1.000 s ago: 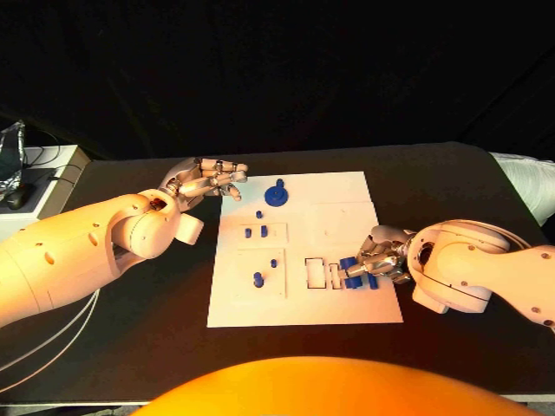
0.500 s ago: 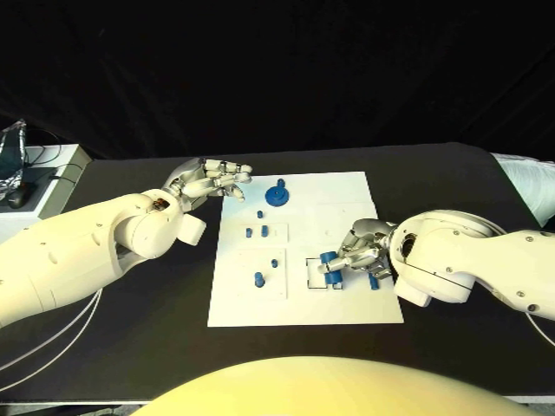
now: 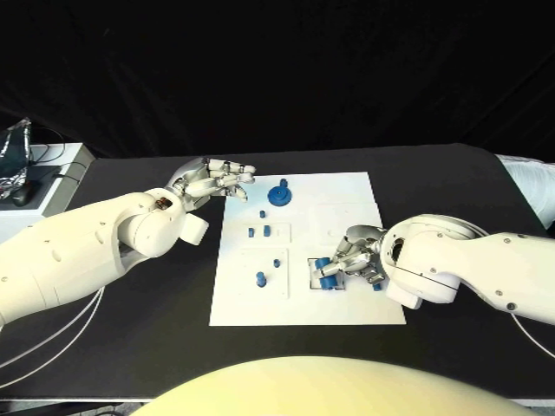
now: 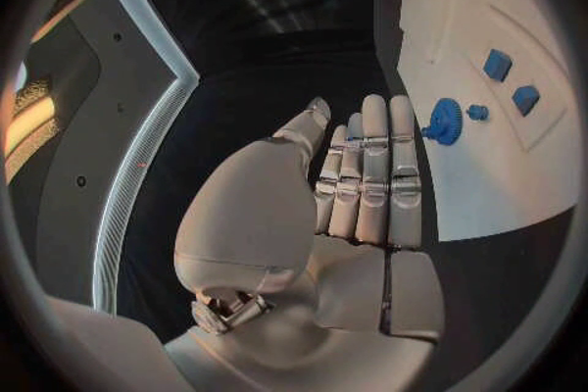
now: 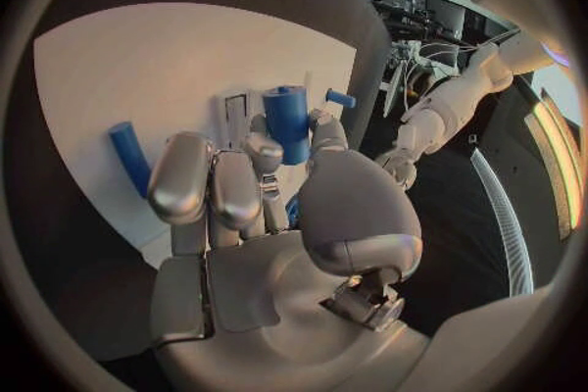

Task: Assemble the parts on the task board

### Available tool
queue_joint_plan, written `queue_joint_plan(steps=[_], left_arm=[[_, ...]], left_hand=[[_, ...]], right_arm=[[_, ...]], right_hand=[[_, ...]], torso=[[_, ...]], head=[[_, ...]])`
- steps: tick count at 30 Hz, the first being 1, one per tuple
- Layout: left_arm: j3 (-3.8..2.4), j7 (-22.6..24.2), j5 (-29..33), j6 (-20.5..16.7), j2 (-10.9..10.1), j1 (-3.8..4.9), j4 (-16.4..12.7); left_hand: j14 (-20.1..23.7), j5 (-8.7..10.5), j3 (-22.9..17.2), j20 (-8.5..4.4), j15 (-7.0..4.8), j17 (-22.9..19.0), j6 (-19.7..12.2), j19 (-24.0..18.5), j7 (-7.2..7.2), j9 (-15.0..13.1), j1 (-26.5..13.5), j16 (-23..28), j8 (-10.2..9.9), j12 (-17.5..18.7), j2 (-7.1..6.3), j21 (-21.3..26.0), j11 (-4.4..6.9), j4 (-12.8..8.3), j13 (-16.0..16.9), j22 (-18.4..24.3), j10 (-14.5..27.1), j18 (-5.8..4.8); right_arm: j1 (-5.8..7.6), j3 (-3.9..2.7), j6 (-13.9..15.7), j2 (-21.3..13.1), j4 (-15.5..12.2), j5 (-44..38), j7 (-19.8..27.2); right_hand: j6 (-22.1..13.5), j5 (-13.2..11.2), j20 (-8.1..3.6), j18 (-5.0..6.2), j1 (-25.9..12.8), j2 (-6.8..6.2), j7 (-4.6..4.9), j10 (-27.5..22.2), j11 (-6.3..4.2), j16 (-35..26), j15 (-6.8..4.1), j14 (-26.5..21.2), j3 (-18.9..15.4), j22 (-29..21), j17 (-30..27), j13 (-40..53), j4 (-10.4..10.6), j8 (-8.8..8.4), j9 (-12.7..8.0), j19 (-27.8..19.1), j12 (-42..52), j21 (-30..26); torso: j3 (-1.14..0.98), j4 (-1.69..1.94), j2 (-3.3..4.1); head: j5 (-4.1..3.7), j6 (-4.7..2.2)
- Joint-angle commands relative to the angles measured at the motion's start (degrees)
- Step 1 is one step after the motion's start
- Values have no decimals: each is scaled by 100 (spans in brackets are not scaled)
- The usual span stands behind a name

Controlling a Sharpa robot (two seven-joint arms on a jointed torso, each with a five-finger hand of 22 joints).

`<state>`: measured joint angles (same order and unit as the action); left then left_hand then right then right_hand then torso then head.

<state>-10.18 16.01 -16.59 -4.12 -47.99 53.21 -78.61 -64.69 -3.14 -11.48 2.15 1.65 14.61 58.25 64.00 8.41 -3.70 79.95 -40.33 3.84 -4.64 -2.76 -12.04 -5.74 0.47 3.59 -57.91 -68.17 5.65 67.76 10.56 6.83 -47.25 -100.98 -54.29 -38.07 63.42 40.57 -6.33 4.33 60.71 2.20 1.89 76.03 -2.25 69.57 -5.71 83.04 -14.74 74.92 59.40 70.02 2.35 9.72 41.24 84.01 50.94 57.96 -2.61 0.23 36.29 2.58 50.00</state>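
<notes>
Right robot hand point(image 3: 350, 262) pinching a blue cylinder point(image 5: 287, 122) over the board's near slots.

Held on its side between thumb and fingers, right by the rectangular slots point(image 3: 317, 272) at the near right of the board point(image 3: 353, 303); not clear whether seated yet. Beside it, a loose blue rod point(image 5: 127, 156) lying flat on the white. Nearby to the left, two pegs point(image 3: 261, 279) standing in their square panel. Farther back, two small blocks point(image 3: 259, 231) set in the next panel, then a gear point(image 3: 279, 194) with a small peg just by it near the far edge. Judged partway done: several pieces placed, the cylinder and rod left to fit. At the far left corner, left robot hand point(image 3: 215, 180) empty, fingers straight and together, hovering at the board's edge above the worktop point(image 3: 140, 347). No writing or labels readable.
</notes>
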Motion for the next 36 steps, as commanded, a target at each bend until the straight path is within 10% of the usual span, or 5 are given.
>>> queue_joint_plan(steps=[1,36], left_arm=[[-5,20,-20,117,2,0,-20],[-5,-23,-39,138,-22,0,-34]], left_hand=[[-8,-9,-22,7,27,4,8,-22,18,-4,-30,18,-2,-17,-50,-31,13,-16,5,-5,39,23],[-14,-8,-10,13,32,4,6,-12,28,-5,-53,16,-1,-32,-44,-22,3,-9,4,-6,69,31]], right_arm=[[-9,-1,-160,37,69,-210,-10],[-62,-2,40,248,251,-175,24]], right_hand=[[16,-70,-10,-23,-11,33,24,-41,-9,-26,5,19,-15,776,-11,-8,-9,-10,-6,299,-20,-23],[23,-844,-6,-26,-151,-7,17,-35,-7,-33,8,21,-66,784,1,-30,485,11,4,298,-25,6]], torso=[[-1,-2,2],[1,-5,2]], head=[[16,0],[35,0]])
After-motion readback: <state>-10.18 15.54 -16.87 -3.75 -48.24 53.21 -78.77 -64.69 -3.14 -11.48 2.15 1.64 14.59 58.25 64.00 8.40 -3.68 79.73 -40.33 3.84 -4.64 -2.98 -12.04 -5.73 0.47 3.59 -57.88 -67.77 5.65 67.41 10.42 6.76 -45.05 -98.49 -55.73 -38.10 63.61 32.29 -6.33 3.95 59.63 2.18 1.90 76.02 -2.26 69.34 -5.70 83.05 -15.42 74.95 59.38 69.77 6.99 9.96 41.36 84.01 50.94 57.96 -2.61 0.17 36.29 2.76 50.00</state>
